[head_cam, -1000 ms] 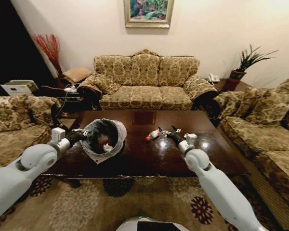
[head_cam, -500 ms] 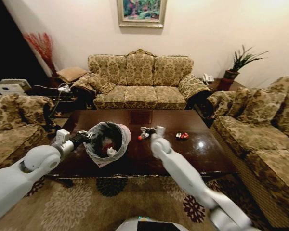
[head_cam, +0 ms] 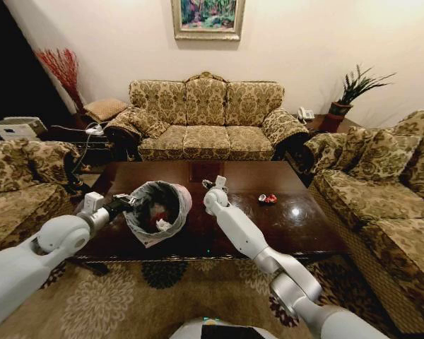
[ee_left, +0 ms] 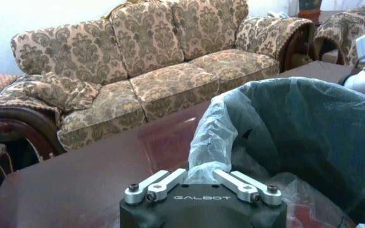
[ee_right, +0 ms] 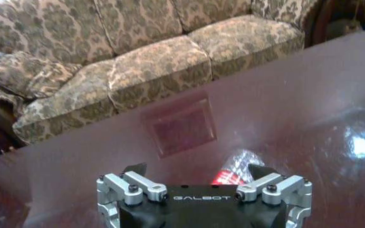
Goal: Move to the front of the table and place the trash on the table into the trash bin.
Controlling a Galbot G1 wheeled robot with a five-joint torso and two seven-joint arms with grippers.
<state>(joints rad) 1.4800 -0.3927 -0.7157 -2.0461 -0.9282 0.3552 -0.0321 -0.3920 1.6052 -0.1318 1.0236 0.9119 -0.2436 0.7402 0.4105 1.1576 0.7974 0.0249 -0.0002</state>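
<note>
My left gripper (head_cam: 121, 203) is shut on the rim of the trash bin (head_cam: 156, 209), pinching its grey liner (ee_left: 277, 118). The bin is tilted over the table's (head_cam: 304, 226) front left part, with red and white trash inside. My right gripper (head_cam: 209, 184) is beside the bin's rim, near the table's square inlay (ee_right: 180, 124). It is open (ee_right: 196, 170), with the clear red-labelled bottle (ee_right: 235, 167) between its fingers, close to one fingertip. In the head view the arm hides the bottle. A red-black wrapper (head_cam: 268, 199) lies on the table's right half.
Patterned sofas stand behind (head_cam: 205, 120), left (head_cam: 18, 176) and right (head_cam: 381, 191) of the table. A patterned rug (head_cam: 127, 304) covers the floor in front. A potted plant (head_cam: 350, 95) and a phone (head_cam: 304, 114) sit on a corner stand at the back right.
The right arm swung in toward the middle and its gripper moved left to the bottle beside the bin. The left gripper kept hold of the bin. The head camera shifted slightly.
</note>
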